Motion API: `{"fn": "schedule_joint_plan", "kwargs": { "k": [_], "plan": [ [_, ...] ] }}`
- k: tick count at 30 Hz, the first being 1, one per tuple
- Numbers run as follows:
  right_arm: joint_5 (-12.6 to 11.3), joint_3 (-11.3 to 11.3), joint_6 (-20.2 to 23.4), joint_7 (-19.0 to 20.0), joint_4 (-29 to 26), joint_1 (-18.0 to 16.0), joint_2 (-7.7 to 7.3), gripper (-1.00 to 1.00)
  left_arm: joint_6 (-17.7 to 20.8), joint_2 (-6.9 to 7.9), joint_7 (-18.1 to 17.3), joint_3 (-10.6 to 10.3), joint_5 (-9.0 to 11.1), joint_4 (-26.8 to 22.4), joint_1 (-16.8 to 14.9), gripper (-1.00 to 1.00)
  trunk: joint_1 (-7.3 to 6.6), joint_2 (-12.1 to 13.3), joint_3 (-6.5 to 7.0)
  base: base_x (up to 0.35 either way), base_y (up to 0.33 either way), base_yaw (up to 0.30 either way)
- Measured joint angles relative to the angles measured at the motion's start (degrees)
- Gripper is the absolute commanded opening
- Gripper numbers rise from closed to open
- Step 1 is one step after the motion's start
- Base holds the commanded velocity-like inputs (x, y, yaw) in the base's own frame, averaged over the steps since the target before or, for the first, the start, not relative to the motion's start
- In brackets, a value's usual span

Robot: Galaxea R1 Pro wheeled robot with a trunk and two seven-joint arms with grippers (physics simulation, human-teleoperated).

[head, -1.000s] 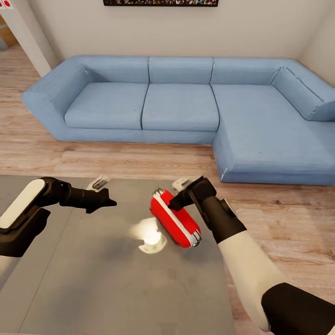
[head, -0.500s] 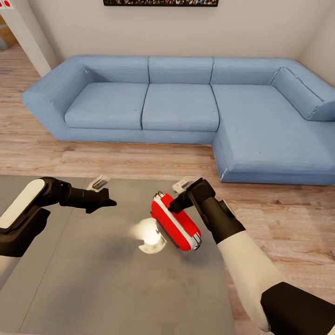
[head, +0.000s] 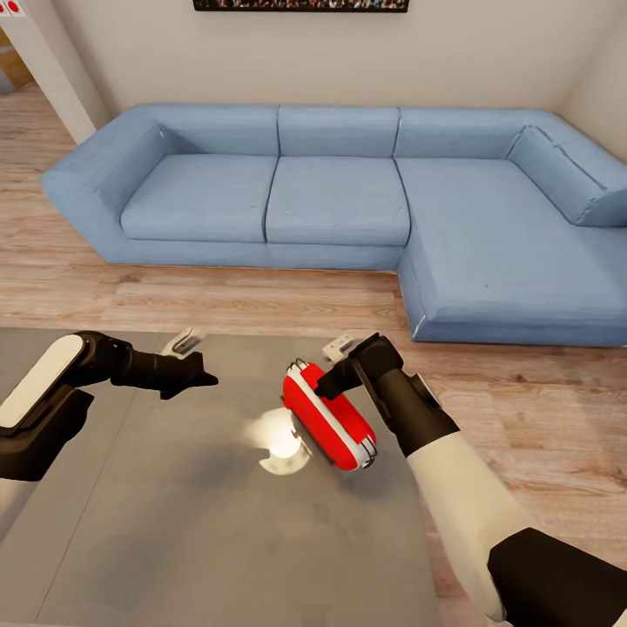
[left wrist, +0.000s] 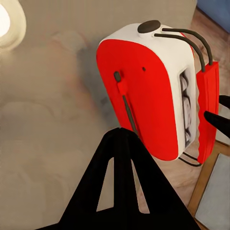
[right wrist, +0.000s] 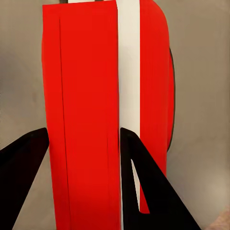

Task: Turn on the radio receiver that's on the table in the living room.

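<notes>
A living room with a pale plank floor (head: 218, 296), beige walls and a blue L-shaped sofa (head: 348, 200) lies beyond the grey table (head: 174, 522), whose glossy top reflects a round lamp glow (head: 279, 440). A strip of a dark-framed crowd photo (head: 300, 4) runs along the wall above the sofa.

The right gripper (head: 329, 380) reaches down over the radio receiver (head: 326, 422). In the right wrist view its two black fingers (right wrist: 143, 182) stand apart, with the red handle held between them. The left gripper (head: 202, 376) hovers over the table, well apart from the radio, holding nothing. In the left wrist view its fingers (left wrist: 122, 182) meet at the tips.

The radio is held up near the table's right edge, just beside the lamp reflection. Its long axis runs diagonally, from the far end nearer the sofa toward the near right. The left wrist view shows a red face (left wrist: 143, 100), a white side with a dark knob (left wrist: 149, 26) and thin dark wire loops. No writing can be read on it.
</notes>
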Motion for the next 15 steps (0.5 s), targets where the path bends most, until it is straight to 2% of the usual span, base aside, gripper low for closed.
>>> {"fn": "schedule_joint_plan", "kwargs": {
  "k": [15],
  "plan": [
    [0.08,0.04,-0.01,0.00,-0.38,0.00,0.00,-1.00,0.01,0.06,0.04,0.05,0.31,0.00,0.00,-1.00,0.00,0.00,0.00,0.000,0.000,0.000]
  ]
}}
